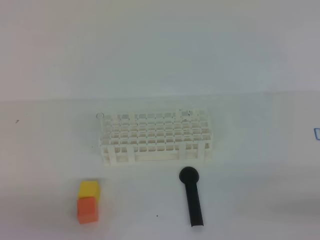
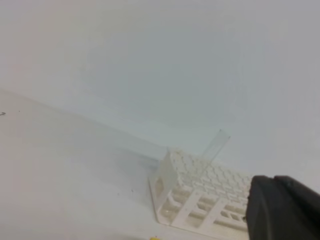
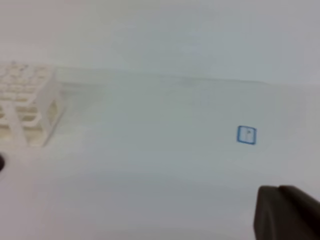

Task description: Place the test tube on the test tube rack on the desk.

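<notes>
**Q:** Exterior high view first: where is the test tube?

**A:** Its small round rim shows at the far-left corner of the test tube rack [image 1: 155, 137]; the test tube [image 1: 100, 116] is clear and hard to make out there. My left wrist view is plainer: the tube [image 2: 216, 145] stands tilted, rising out of the far corner of the rack [image 2: 200, 192].

**Q:** And the rack?

**A:** It sits on the desk [image 1: 50, 165], long side toward me.

**Q:** What lies around it?

**A:** A black stick [image 1: 192, 197] with a round head lies just in front of the rack's right part, apart from it. Front left, a yellow block [image 1: 89, 188] and an orange block [image 1: 87, 209] touch each other.

**Q:** Your jaws?

**A:** Both pairs are closed, holding nothing. Only a dark corner of my left gripper [image 2: 282, 210] and of my right gripper [image 3: 285, 212] shows, each in its own wrist view. A small blue square mark [image 3: 246, 135] sits on the desk to the right.
</notes>
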You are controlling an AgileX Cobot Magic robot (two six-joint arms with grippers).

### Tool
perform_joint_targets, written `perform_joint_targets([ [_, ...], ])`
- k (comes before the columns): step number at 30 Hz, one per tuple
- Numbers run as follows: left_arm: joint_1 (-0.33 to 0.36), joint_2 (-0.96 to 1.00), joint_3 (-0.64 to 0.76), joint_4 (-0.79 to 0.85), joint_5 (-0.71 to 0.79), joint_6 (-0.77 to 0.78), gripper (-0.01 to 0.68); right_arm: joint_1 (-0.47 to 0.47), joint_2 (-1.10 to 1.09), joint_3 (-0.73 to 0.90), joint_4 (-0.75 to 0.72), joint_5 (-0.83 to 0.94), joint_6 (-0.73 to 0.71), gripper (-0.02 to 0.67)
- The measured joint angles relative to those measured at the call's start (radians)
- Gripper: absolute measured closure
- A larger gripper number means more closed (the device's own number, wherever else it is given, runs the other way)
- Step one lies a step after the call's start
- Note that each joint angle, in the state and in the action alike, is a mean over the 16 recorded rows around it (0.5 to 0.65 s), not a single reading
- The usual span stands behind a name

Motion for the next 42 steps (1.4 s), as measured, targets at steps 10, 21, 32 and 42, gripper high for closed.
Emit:
perform_joint_targets([
  [10, 0.000, 0.000, 0.000, 0.000, 0.000, 0.000, 0.673, 0.000, 0.000, 0.030, 0.411, -0.095, -0.495, 0.650],
  [21, 0.000, 0.000, 0.000, 0.000, 0.000, 0.000, 0.673, 0.000, -0.020, 0.040, 0.771, -0.057, -0.951, 0.650],
  [32, 0.000, 0.000, 0.000, 0.000, -0.002, 0.000, 0.673, -0.034, -0.240, 0.091, 0.799, 0.127, -0.965, 0.650],
  [42, 0.000, 0.000, 0.000, 0.000, -0.008, 0.000, 0.673, -0.132, -0.427, 0.117, 0.825, 0.298, -0.924, 0.650],
])
